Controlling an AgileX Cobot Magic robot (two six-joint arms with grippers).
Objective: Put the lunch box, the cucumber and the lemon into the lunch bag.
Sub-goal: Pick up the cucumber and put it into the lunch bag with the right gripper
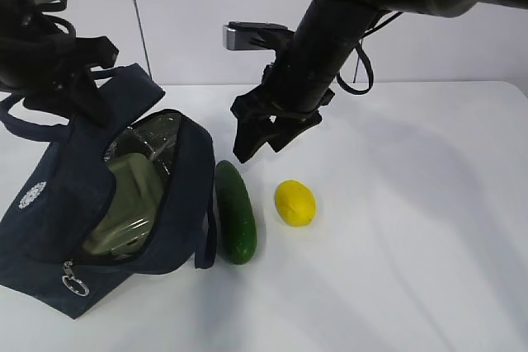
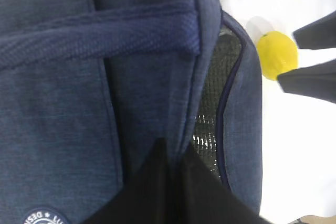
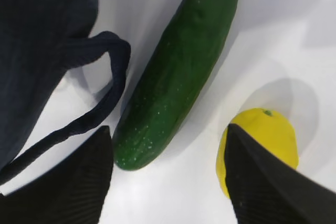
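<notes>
The navy lunch bag (image 1: 49,220) lies open on its side at the left. The lunch box (image 1: 132,204) with its sage-green lid sits inside it. My left gripper (image 1: 89,103) is shut on the bag's upper rim; the left wrist view shows the gripper (image 2: 176,153) pinching the fabric edge (image 2: 157,77). The cucumber (image 1: 235,212) lies on the table just right of the bag, the lemon (image 1: 294,202) right of it. My right gripper (image 1: 260,142) is open and empty, above the table behind them. In the right wrist view the gripper (image 3: 168,129) stands over the cucumber's end (image 3: 178,72) and the lemon (image 3: 265,135).
The white table (image 1: 412,204) stretches to the right. A loose bag handle (image 3: 105,77) loops on the table beside the cucumber. A silver zipper ring (image 1: 74,284) hangs at the bag's near corner. A white wall stands behind.
</notes>
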